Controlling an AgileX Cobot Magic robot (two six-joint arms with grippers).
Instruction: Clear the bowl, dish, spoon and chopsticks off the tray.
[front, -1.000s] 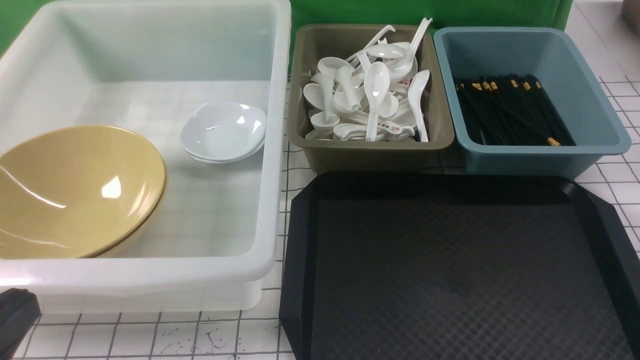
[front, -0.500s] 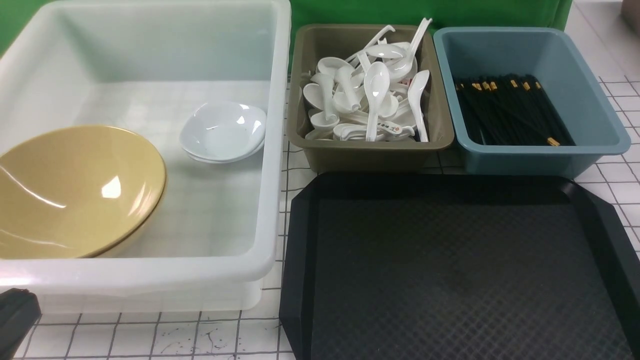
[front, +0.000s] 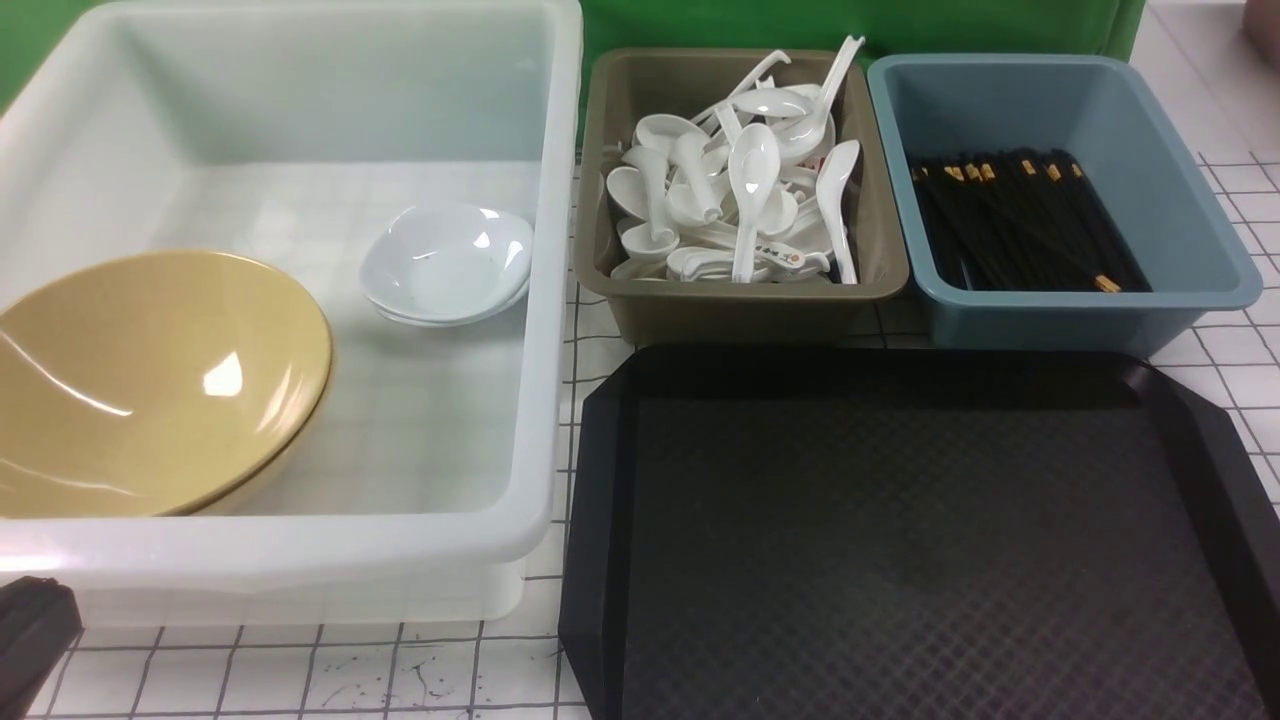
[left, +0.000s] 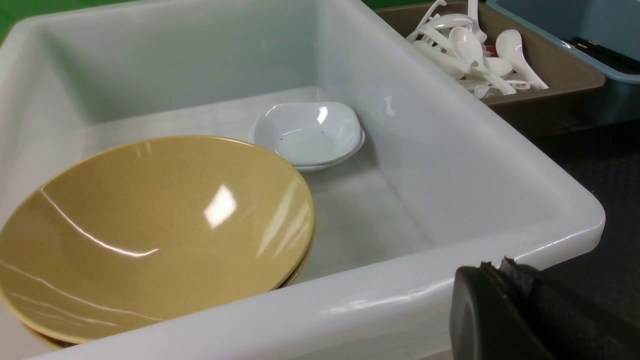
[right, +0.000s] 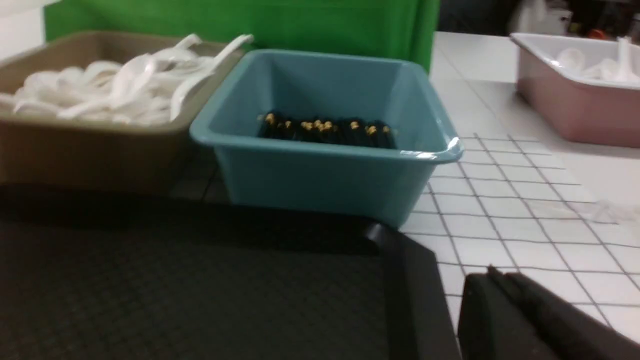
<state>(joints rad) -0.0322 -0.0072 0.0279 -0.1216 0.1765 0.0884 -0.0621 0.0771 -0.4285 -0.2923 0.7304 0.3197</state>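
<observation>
The black tray lies bare, with nothing on it. The yellow bowl leans in the white tub, and the white dish sits behind it on the tub floor. White spoons are heaped in the olive bin; the task's spoon cannot be told from the others. Black chopsticks lie bundled in the blue bin. My left gripper is shut and empty, just outside the tub's near rim. My right gripper is shut and empty, over the gridded table beside the tray's right rim.
The big white tub fills the left side. The olive bin and the blue bin stand side by side right behind the tray. A pink bin with white ware stands far off to the right.
</observation>
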